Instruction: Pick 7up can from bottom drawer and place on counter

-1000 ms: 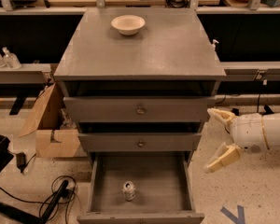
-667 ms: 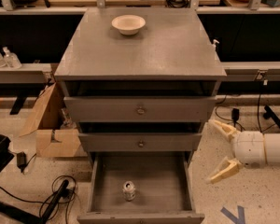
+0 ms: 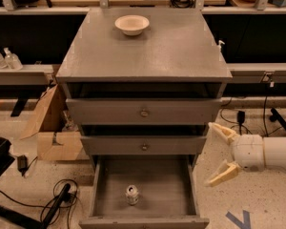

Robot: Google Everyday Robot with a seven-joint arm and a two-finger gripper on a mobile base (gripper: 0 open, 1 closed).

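Observation:
The 7up can stands upright on the floor of the pulled-out bottom drawer, left of its middle and toward the front. The grey counter tops the cabinet. My gripper is to the right of the drawer, outside its right wall and level with the lowest closed drawer front. Its two cream fingers are spread wide apart and hold nothing.
A cream-white bowl sits at the back of the counter. Two closed drawer fronts with knobs are above the open drawer. A cardboard box and cables lie on the floor to the left. A workbench runs behind.
My gripper has moved down and a little left, closer to the open drawer's right side. The can and bowl have not moved.

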